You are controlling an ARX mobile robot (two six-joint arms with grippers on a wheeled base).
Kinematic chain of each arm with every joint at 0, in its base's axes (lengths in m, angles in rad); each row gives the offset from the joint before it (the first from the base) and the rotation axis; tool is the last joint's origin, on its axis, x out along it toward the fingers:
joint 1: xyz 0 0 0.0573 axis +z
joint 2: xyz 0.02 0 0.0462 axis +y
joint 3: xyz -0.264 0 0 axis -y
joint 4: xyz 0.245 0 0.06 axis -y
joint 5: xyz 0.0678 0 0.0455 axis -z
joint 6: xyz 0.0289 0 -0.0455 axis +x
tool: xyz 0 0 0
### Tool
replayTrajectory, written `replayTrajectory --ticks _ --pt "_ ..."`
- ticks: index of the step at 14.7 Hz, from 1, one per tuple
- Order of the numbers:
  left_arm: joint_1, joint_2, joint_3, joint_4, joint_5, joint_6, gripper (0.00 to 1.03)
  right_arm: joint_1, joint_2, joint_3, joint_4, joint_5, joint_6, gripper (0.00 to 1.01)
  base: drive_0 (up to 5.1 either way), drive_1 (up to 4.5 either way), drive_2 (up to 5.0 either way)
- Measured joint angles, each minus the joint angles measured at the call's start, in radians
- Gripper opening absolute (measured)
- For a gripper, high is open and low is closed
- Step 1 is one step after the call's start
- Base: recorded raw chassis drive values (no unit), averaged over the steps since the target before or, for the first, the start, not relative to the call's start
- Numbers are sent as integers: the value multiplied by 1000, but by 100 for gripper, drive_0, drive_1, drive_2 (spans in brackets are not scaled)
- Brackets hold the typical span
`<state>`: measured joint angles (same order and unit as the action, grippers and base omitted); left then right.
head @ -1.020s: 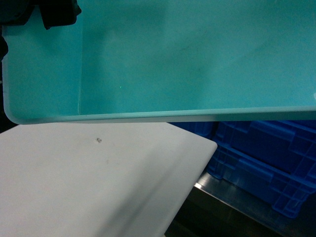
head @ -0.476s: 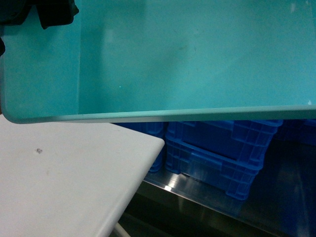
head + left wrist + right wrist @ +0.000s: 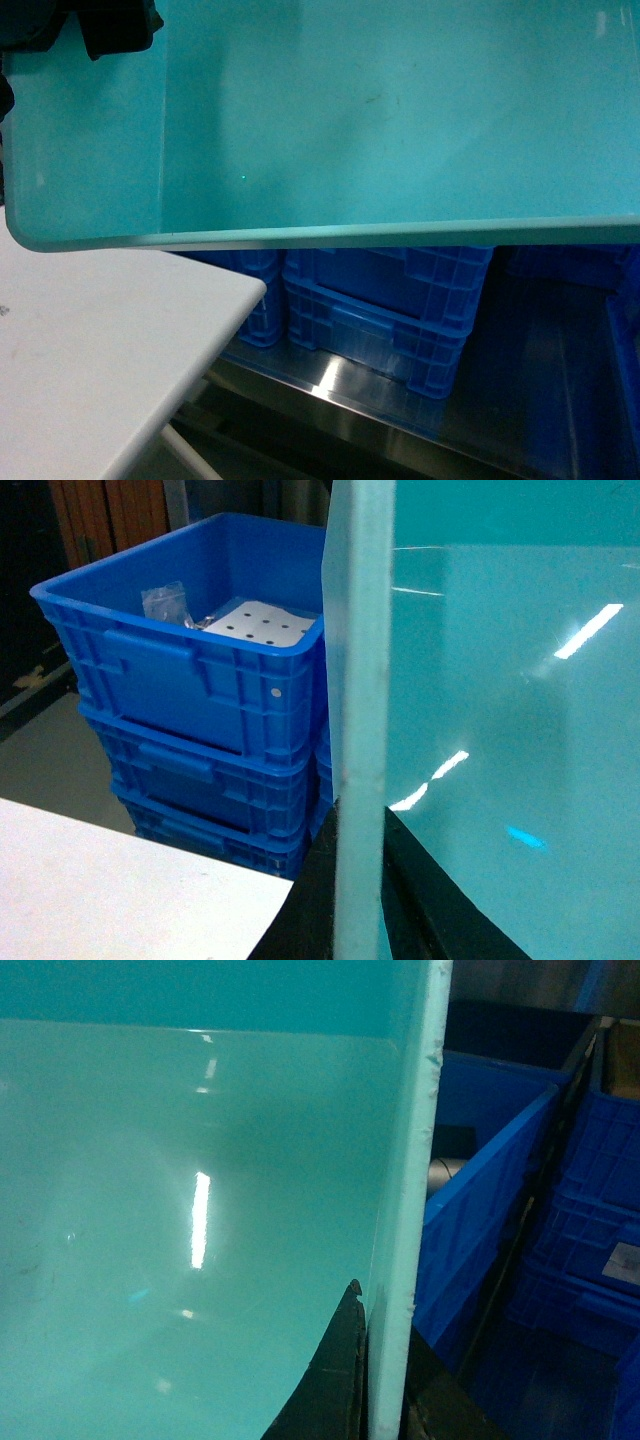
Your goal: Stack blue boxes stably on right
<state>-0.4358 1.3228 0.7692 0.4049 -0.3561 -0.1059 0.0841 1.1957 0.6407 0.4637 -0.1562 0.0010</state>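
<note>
Two tools, the left tool [image 3: 345, 900] and right tool [image 3: 385, 1385], each clamp an end rim of the turquoise tub [image 3: 400, 120], holding it level above the white counter [image 3: 90, 360] corner, seemingly bound for stacking, beside ribbed blue crates [image 3: 385, 310].
</note>
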Motion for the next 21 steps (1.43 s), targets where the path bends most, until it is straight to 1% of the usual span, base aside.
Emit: replayTrajectory --ticks 4,16,21 --pt "0 0 0 -1 0 0 8 0 0 0 0 0 0 2 433 -223 -223" --pt "-1 -2 0 3 -1 1 8 0 -2 -1 5 -1 2 2 279 -366 -366" --pt "-1 -1 1 -1 -1 1 8 -1 -2 -2 1 1 3 2 448 -211 -211"
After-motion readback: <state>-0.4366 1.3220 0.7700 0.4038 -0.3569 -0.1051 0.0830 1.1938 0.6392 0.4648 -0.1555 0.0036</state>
